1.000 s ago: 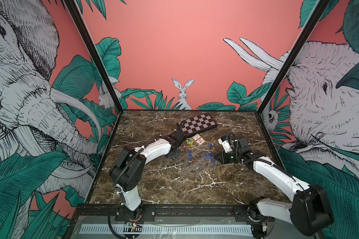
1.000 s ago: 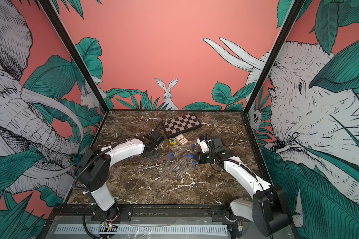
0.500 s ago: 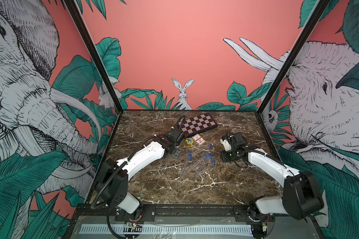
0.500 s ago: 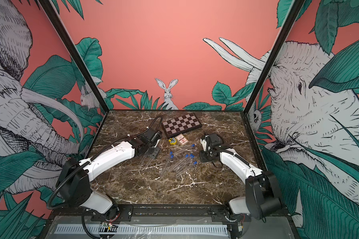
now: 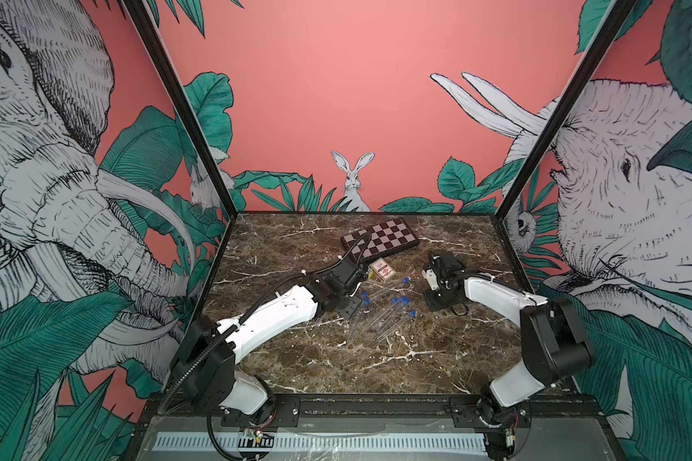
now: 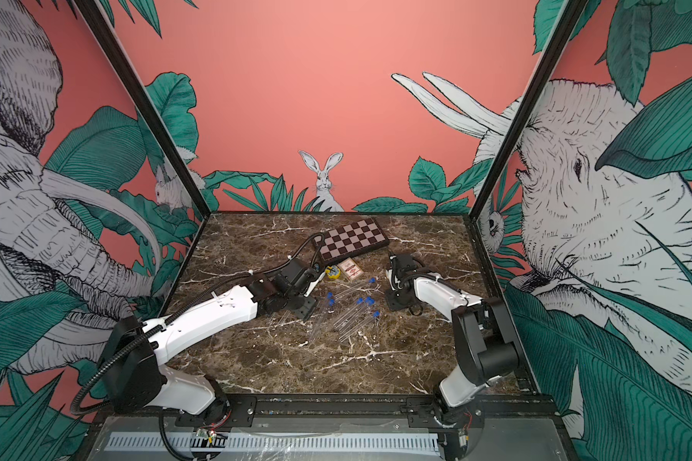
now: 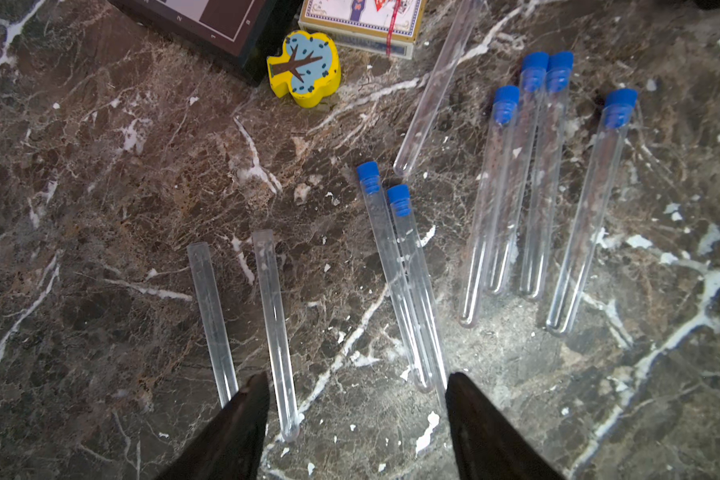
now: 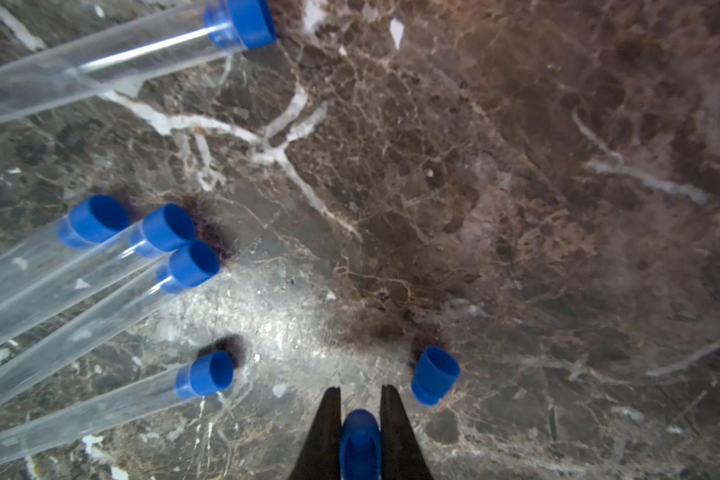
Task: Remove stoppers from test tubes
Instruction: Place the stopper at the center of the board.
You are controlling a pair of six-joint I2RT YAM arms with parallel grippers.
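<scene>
Right gripper [image 8: 360, 390]: jaws pinched on a blue stopper [image 8: 360, 440], low over bare marble.
Left gripper [image 7: 356, 378]: jaws wide and empty, above two uncapped tubes [image 7: 273, 332].
Loose stopper [image 8: 435, 374]: just beside the right jaws.
Test tubes [image 7: 504, 199]: middle of the desk [image 5: 336, 367], most of them capped.
Advice: release low and clear of the tubes, so the plug cannot roll.

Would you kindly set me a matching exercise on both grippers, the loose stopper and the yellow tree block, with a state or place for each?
Things:
1. left gripper
2. right gripper
3. loose stopper
4. yellow tree block

States or places:
A. lies alone on the marble table
B. shut, with a second stopper between its jaws
C. open, empty
D. next to the chessboard

Pairs: 1-C, 2-B, 3-A, 4-D.
</scene>
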